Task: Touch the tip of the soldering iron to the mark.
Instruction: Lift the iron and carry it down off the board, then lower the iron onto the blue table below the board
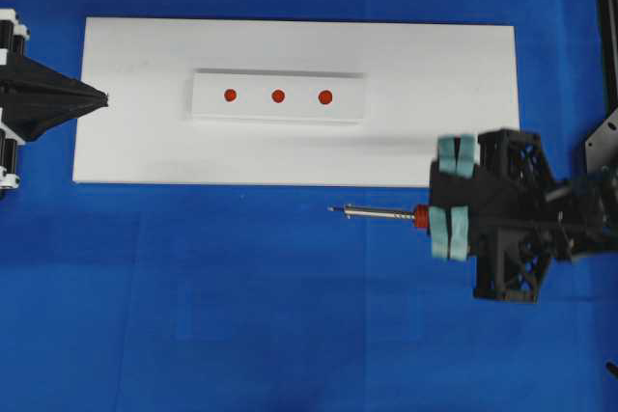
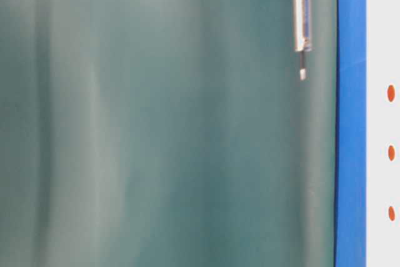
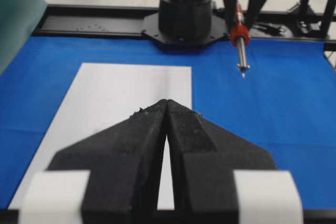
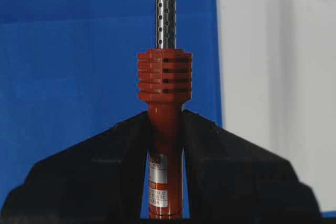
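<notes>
The soldering iron has an orange-red handle and a thin metal shaft. My right gripper is shut on the handle and holds the iron level, tip pointing left over the blue cloth, in front of the white board. The mark is the centre red dot of three in a row on a white block. The iron's tip is well short of it, nearer me and to the right. My left gripper is shut with nothing in it at the board's left end.
The white block lies on a larger white board over a blue cloth. A smaller dot and a larger dot flank the mark. The right arm's base stands behind the board in the left wrist view.
</notes>
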`<state>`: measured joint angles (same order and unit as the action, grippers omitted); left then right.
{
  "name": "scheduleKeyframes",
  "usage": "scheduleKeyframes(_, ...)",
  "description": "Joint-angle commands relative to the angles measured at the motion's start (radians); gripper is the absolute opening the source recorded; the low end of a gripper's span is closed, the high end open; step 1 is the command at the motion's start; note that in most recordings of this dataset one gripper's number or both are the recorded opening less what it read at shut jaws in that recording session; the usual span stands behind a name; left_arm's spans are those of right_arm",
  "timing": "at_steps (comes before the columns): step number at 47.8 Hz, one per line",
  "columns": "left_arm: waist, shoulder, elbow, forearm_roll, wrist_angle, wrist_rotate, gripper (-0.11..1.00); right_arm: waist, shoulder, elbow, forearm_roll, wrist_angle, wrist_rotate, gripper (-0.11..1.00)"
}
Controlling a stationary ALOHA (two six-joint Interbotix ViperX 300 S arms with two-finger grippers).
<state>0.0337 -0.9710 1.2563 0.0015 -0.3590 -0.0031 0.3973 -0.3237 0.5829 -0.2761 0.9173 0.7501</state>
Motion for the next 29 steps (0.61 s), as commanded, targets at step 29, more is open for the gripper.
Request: scheduleKeyframes(29, -0.002, 0.003, -0.011, 0.002, -0.018, 0.000, 0.00, 0.017, 0.213, -0.215, -0.107, -0.008, 0.038, 0.06)
